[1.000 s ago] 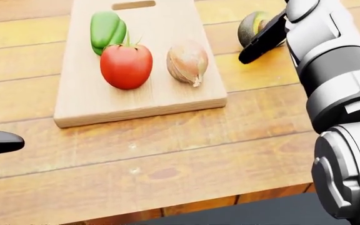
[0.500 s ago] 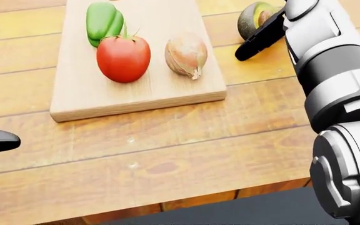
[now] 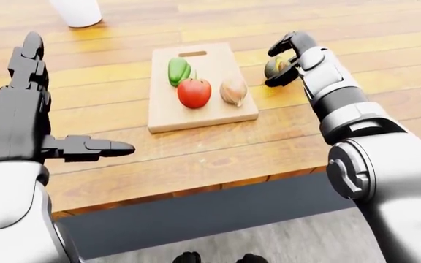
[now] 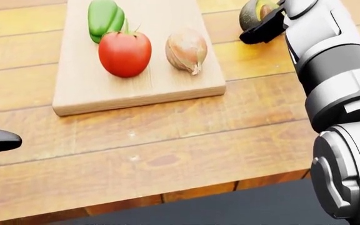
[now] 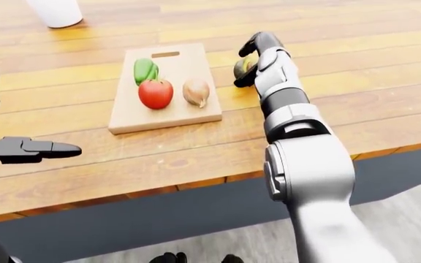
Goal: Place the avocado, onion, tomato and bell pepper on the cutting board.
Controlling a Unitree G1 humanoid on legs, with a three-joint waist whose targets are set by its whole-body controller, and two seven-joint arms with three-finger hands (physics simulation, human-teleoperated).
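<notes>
Fingers (image 3: 282, 44) of the right hand (image 3: 287, 57) curl narrowly around the avocado (image 3: 273, 67), which sits on the wooden table (image 3: 386, 33) right of the cutting board (image 3: 218, 115) in the left-eye view. The left hand (image 3: 27, 104) hovers spread wide, touching nothing. In the head view, bell pepper (image 4: 105, 18), tomato (image 4: 125, 54) and onion (image 4: 186, 49) lie on the board. The right-eye view shows a white cup (image 5: 55, 12) at top left.

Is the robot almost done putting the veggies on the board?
Nearly. The bell pepper, tomato and onion already sit on the cutting board. The right hand is around the avocado, on the table beside the board. Only that one is left.
</notes>
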